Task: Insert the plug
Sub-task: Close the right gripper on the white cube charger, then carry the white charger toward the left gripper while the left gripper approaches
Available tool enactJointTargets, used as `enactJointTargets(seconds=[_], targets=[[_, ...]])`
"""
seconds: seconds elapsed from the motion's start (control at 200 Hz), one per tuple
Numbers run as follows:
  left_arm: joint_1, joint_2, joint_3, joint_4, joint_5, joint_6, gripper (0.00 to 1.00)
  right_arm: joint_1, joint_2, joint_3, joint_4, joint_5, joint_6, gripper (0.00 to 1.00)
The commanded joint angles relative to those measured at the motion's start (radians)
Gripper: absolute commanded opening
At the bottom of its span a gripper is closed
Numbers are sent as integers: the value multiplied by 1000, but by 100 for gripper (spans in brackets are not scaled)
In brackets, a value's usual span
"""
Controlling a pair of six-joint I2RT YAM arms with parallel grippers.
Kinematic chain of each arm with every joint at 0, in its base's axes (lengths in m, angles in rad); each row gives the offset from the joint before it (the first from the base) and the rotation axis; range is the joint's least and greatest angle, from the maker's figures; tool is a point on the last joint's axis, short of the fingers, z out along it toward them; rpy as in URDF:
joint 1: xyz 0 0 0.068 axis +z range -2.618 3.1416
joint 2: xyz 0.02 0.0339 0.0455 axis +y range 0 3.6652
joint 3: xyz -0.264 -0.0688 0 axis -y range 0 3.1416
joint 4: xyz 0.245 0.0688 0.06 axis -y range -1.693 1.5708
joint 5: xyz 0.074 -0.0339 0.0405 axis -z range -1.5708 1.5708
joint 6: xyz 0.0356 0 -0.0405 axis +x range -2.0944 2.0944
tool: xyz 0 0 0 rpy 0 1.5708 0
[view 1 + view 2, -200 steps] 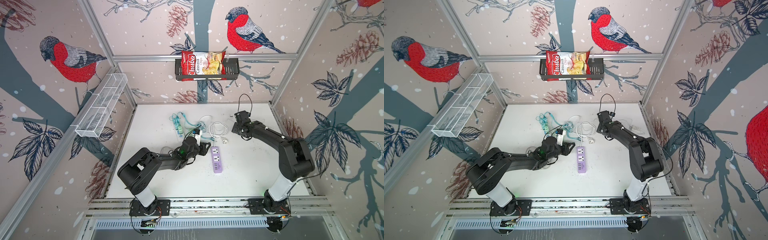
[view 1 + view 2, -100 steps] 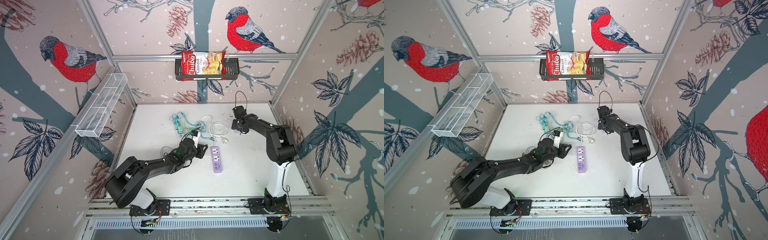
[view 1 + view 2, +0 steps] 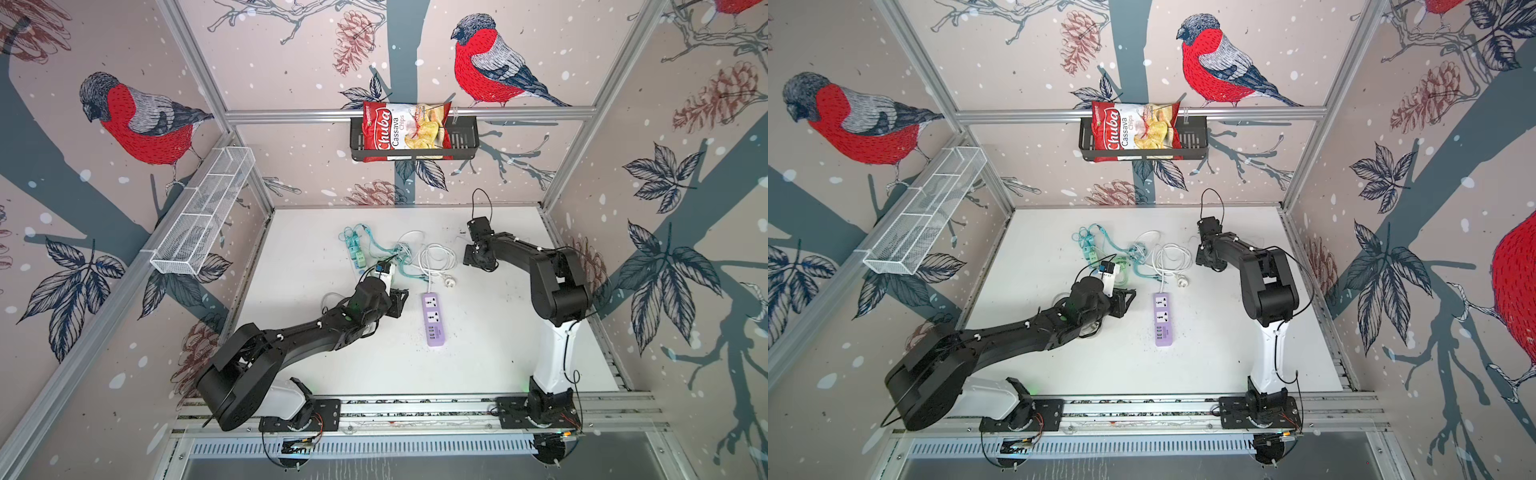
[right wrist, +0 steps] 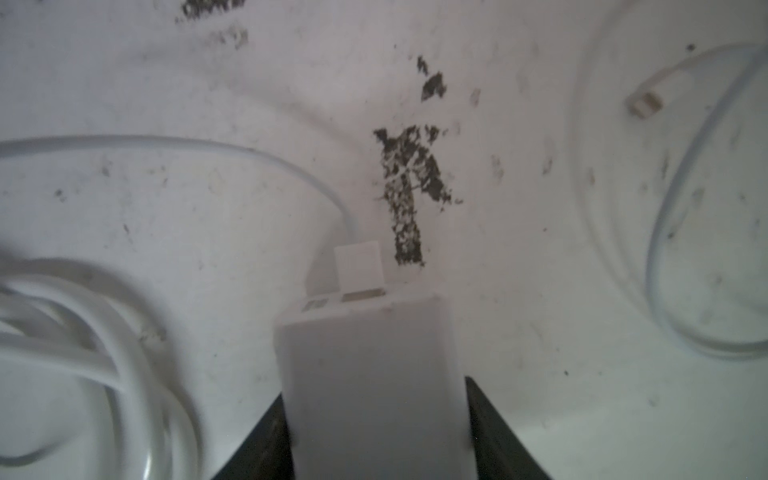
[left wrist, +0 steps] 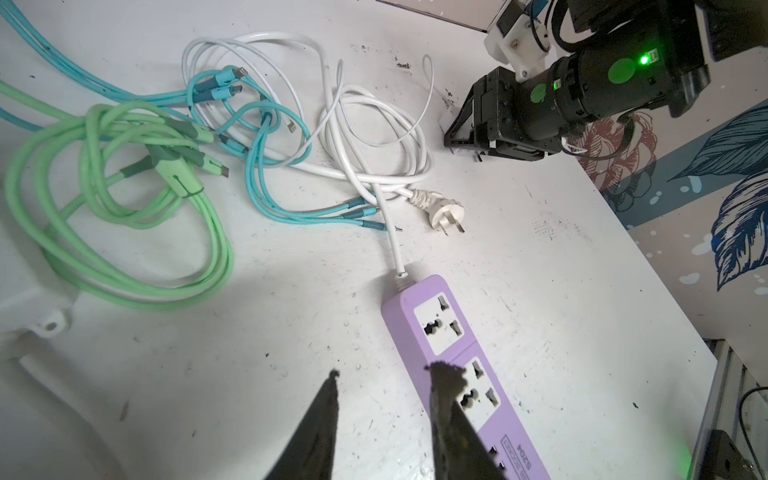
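Right end effector [image 4: 374, 390] is clamped on the charger plug [image 4: 365, 353], one black finger against each flat side. It's a matte white, box-shaped block with softly rounded edges. A square white USB connector [image 4: 359, 266] sits in its front face, and a thin white cable [image 4: 208, 143] curves away from it. In both top views that end effector [image 3: 478, 259] sits low at the far right of the table [image 5: 561, 270], just beside the coiled white cord [image 5: 390, 241]. The table top is white and scuffed, with dark flaky patches.

Well apart, nearer the middle, lies the power strip [image 5: 449, 340]: smooth lilac plastic, a long bar with rounded corners and two white socket panels. Its cord ends in a glossy white three-pin plug [image 5: 446, 210], lying loose.

Left end effector [image 5: 382, 372] hangs open with nothing between its dark tapered fingers, one tip over the strip's edge. Rubbery green cables [image 5: 174, 174] and teal cables [image 5: 224, 77] lie tangled beyond.
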Motion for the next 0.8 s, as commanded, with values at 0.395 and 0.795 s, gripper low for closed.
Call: enactJointTargets(seconds=[0.395, 0.795], targets=[[-88, 51, 46, 84, 13, 208, 37, 228, -472, -446, 130, -79, 365, 34], [-200, -98, -138, 0, -294, 24, 37, 588, -524, -413, -57, 141, 689, 44]])
